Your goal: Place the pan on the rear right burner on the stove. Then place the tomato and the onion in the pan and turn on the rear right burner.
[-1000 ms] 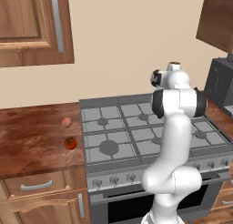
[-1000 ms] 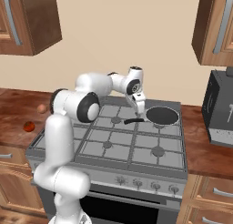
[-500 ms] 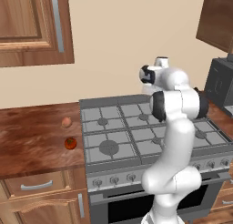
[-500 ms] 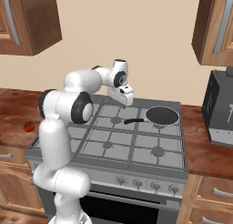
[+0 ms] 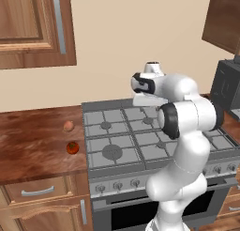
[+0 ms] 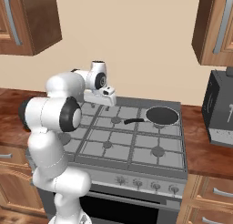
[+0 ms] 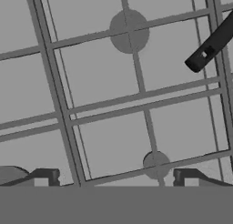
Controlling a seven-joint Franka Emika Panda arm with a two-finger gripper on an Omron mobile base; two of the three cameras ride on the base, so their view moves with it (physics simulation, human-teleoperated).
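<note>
- Pan [image 6: 161, 115] sits on the rear right burner of the stove [image 6: 136, 145], handle pointing left toward the middle
- Pincer [image 6: 105, 99] hangs over the rear middle grates, jaws wide apart, holding nothing
- Tomato [image 5: 72, 148] and onion [image 5: 68, 126] lie on the wooden surface [image 5: 33, 141] left of the stove, onion farther back, tomato nearer
- The next move, as I judge it, runs left: both balls lie well apart from the pincer, across the stove's left grates, opposite the pan
</note>
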